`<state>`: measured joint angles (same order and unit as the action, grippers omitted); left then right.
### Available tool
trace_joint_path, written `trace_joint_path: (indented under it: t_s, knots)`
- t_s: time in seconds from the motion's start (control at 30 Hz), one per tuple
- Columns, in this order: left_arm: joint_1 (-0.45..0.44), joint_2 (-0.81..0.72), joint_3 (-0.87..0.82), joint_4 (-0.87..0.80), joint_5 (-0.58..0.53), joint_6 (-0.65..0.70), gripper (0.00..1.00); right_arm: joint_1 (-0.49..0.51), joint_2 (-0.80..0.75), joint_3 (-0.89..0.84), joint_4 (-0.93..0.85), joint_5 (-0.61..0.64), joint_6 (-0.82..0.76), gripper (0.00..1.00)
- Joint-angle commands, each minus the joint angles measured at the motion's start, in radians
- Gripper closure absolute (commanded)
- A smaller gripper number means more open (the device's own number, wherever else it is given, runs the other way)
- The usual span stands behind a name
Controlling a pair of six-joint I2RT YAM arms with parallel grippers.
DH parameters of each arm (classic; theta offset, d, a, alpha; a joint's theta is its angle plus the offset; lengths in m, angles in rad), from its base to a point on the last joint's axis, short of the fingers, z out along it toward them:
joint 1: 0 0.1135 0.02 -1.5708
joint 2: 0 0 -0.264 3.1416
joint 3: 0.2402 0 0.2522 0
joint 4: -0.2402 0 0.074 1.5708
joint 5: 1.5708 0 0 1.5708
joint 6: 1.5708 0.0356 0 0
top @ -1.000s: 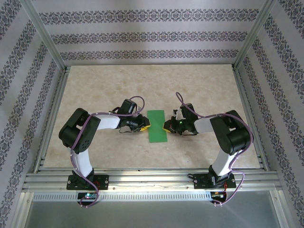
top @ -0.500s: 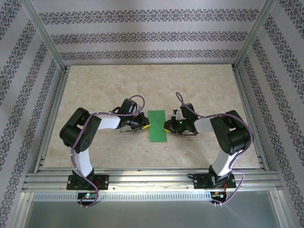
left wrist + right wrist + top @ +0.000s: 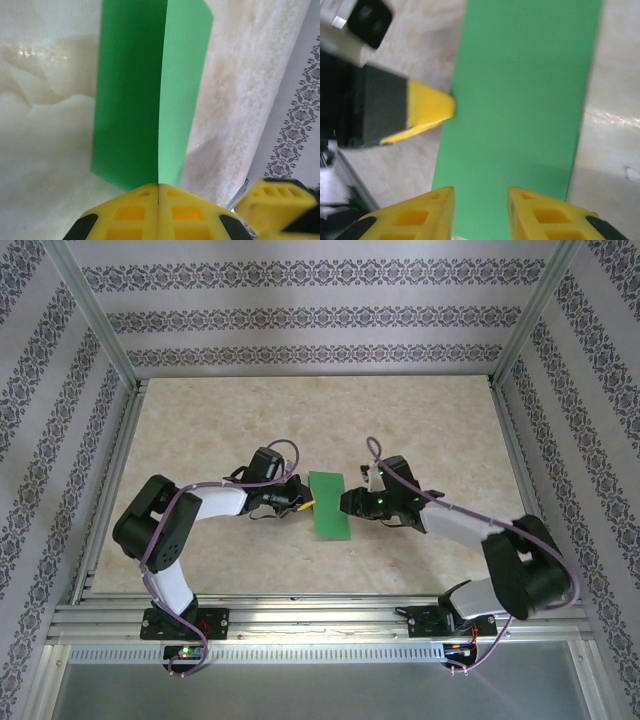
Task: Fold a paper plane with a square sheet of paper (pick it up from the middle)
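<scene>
1 fold is already in the square sheet of paper point(image 3: 330, 505): it lies as a narrow green strip, doubled over, long axis running away from the arm bases, near the middle of the worktop point(image 3: 200, 420). In the left wrist view the sheet point(image 3: 145, 90) shows 2 tones split by a straight line that runs right into the seam between the yellow fingers.

The left tool point(image 3: 302, 502) sits at the strip's left long edge, its fingers pressed fully together, and they appear to pinch that edge point(image 3: 158, 187). From the right wrist its yellow tip point(image 3: 432, 107) touches the paper's side. The right tool point(image 3: 347, 503) is at the opposite long edge with its 2 fingers standing apart, the green sheet point(image 3: 520, 100) showing between them point(image 3: 480, 195); it grips nothing.

My read is that the task is early: the centre crease is made, and the nose corners are not yet folded, so no dart shape exists. The step in hand looks like a hand-over of the hold, the left side clamping while the right lets go. The next move calls for the freed right tool to take a corner or flap without dragging the thin sheet, while the left hold keeps the strip from sliding.

Against 1 second ago, the right tool has gone from closed to parted, the left has finished closing, the right arm has stretched out low toward the right, and the strip has barely shifted.
</scene>
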<state>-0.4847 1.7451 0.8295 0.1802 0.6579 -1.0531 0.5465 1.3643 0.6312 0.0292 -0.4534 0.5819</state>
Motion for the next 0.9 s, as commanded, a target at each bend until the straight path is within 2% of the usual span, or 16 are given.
trace_joint_path:
  t_s: [0.0,0.13,0.3,0.6,0.87]
  knots:
    - [-0.009,-0.036,-0.022,-0.027,0.029,-0.029,1.00,0.146,-0.091,-0.035,-0.048,0.257,-0.316,0.64]
    - [-0.009,-0.041,-0.024,-0.027,0.031,-0.036,1.00,0.324,-0.200,-0.159,0.141,0.415,-0.544,0.59]
    - [-0.008,-0.040,-0.017,-0.025,0.035,-0.039,1.00,0.445,-0.215,-0.214,0.259,0.551,-0.670,0.47]
    - [-0.008,-0.042,-0.013,-0.030,0.041,-0.036,1.00,0.551,-0.075,-0.186,0.324,0.713,-0.760,0.44]
    - [-0.008,-0.039,-0.018,-0.024,0.046,-0.037,1.00,0.563,0.023,-0.175,0.383,0.755,-0.792,0.44]
